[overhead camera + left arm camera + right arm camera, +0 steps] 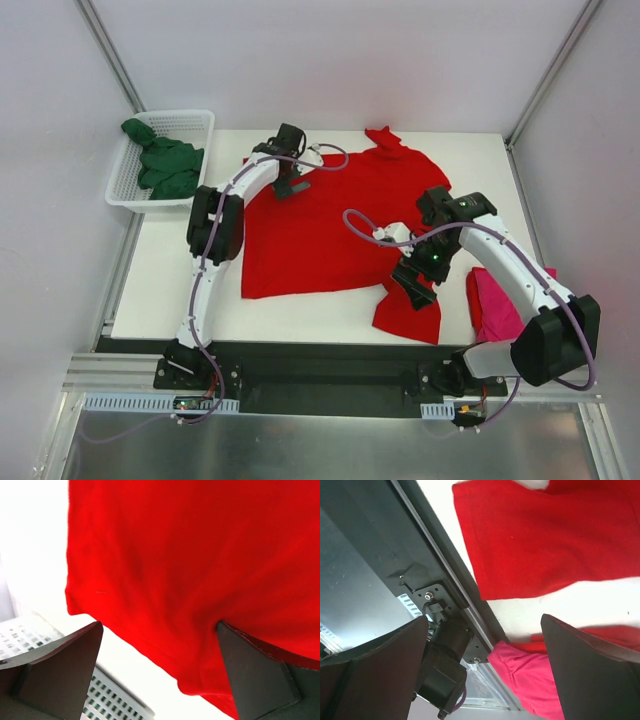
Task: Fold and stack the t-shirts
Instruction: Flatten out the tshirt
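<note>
A bright red t-shirt (pixel 330 220) lies spread flat across the white table, with one sleeve at the near right. My left gripper (pixel 290 187) hovers open over its far-left edge. In the left wrist view the red cloth (pixel 200 555) fills the top, and the left gripper (pixel 160 630) straddles the hem, its right finger against the cloth. My right gripper (pixel 412 288) is open above the near-right sleeve (pixel 550 535). A magenta-pink t-shirt (pixel 497 305) lies bunched at the table's right edge, below the right gripper (pixel 484 620). A dark green t-shirt (pixel 168 165) sits in the basket.
A white mesh basket (pixel 190 117) stands off the table's far-left corner, and its wall (pixel 105 700) shows under the left gripper. The black front rail (pixel 445 545) and the right arm's base mount (pixel 445 650) lie close below the right gripper. Grey walls enclose the table (pixel 180 290).
</note>
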Controlling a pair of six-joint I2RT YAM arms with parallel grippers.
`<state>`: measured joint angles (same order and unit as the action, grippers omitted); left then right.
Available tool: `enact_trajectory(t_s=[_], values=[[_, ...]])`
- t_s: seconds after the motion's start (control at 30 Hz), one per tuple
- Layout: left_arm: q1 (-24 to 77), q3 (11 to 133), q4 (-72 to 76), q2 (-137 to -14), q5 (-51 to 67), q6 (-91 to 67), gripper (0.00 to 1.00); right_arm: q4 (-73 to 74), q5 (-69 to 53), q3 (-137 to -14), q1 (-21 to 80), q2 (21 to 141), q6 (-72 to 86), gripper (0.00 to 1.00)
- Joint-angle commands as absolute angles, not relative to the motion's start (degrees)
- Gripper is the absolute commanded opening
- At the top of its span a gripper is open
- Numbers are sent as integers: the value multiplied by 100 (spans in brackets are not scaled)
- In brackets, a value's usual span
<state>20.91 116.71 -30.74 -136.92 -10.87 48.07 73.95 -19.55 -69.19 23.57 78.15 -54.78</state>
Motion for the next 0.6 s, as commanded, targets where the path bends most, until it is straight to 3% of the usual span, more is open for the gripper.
enact_trajectory(t_s=[0.0,0.33,0.57], values=[[1916,12084,-3199,-14132,-1326,5053,99,8524,-2504,-6996,2417,7752,-6002,100],[1468,12340,-3085,-14203,-1661,5502,99,8525,-2663,-6566,2663,8077,-6205,100],[1485,12095,-3024,-13809,-1661,5003,99,7904,-2628,-6250,2979,8139,-6004,100]])
